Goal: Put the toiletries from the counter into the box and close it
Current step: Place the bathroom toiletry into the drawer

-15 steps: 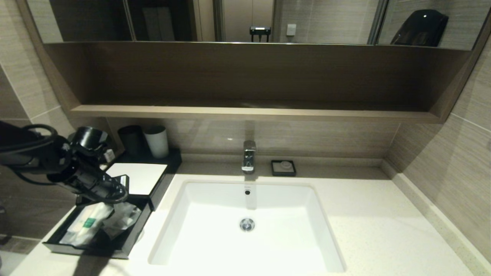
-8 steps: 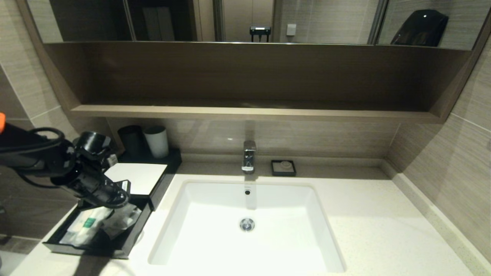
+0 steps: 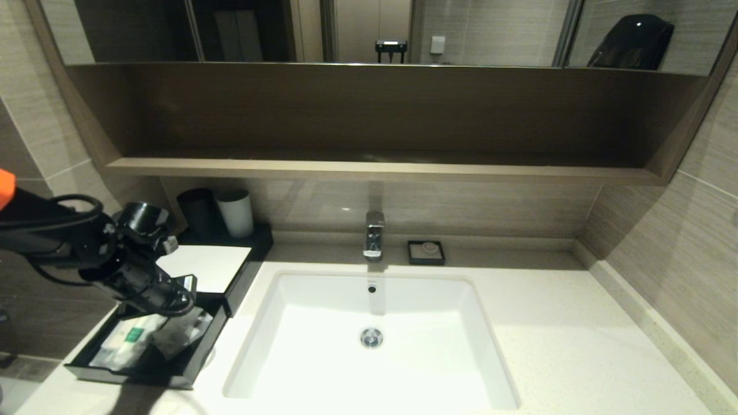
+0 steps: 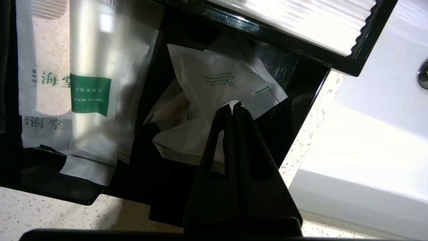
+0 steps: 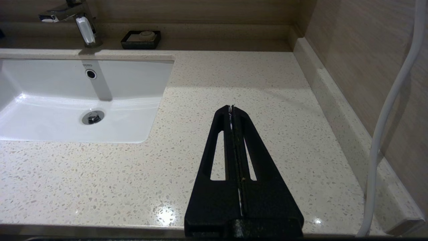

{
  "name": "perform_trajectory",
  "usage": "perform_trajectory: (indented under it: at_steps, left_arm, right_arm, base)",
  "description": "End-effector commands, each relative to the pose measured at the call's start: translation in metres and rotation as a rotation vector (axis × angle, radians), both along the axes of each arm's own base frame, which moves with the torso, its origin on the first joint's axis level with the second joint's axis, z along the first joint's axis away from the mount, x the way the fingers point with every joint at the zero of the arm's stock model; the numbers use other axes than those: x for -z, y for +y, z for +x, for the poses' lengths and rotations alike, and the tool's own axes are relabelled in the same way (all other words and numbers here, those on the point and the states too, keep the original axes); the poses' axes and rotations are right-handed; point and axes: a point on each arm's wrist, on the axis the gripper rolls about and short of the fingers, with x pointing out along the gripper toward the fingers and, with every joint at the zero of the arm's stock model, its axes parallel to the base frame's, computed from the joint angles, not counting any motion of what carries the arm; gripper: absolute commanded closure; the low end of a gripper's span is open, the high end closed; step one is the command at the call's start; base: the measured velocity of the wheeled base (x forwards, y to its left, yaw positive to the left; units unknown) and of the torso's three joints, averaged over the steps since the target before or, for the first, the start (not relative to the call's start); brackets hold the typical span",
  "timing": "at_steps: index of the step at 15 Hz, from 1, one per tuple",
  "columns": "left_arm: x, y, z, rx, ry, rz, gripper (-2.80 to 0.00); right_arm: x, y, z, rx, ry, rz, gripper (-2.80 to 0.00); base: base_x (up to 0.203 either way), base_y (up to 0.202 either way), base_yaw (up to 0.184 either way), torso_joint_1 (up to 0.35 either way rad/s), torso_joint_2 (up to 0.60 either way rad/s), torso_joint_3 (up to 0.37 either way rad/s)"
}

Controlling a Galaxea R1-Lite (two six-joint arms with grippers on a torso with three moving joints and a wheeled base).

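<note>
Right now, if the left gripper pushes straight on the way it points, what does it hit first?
Probably the crumpled white packet in the open drawer; the shut left gripper points right at it, though the gap is unclear.

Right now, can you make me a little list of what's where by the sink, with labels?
drawer: pulled out of the black box, open, at the counter's left end
packets: lying in the drawer; one has a green label, others are crumpled white
left gripper: jaws shut, over the crumpled packets, holding nothing that shows
right gripper: jaws shut, parked over bare counter right of the sink
cups: one black, one white, behind the box
soap dish: beside the tap
</note>
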Motion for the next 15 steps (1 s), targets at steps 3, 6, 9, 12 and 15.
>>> perform_trajectory:
  at_steps: [3,6,9,12,15]
  left_arm:
    - [0.003,0.003,0.0,-0.001,0.012,0.003,0.0]
    - [0.004,0.004,0.001,0.0,0.015,0.005,0.0]
    - [0.007,0.006,0.001,0.002,0.024,0.009,0.0]
    - [0.013,0.011,0.004,-0.008,0.04,0.037,0.0]
    - [0.015,0.013,0.005,-0.006,0.046,0.039,0.0]
  right_arm:
    - [0.0,0.0,0.0,0.0,0.001,-0.001,0.0]
    - [0.0,0.0,0.0,0.0,0.0,-0.001,0.0]
    - [0.0,0.0,0.0,0.0,0.0,0.001,0.0]
    - [0.0,0.0,0.0,0.0,0.0,-0.001,0.0]
    - [0.0,0.0,0.0,0.0,0.001,-0.001,0.0]
  base:
    - [0.0,0.0,0.0,0.0,0.0,0.0]
    - [0.0,0.0,0.0,0.0,0.0,0.0]
    - [0.0,0.0,0.0,0.0,0.0,0.0]
    - [0.0,0.0,0.0,0.0,0.0,0.0]
    - [0.0,0.0,0.0,0.0,0.0,0.0]
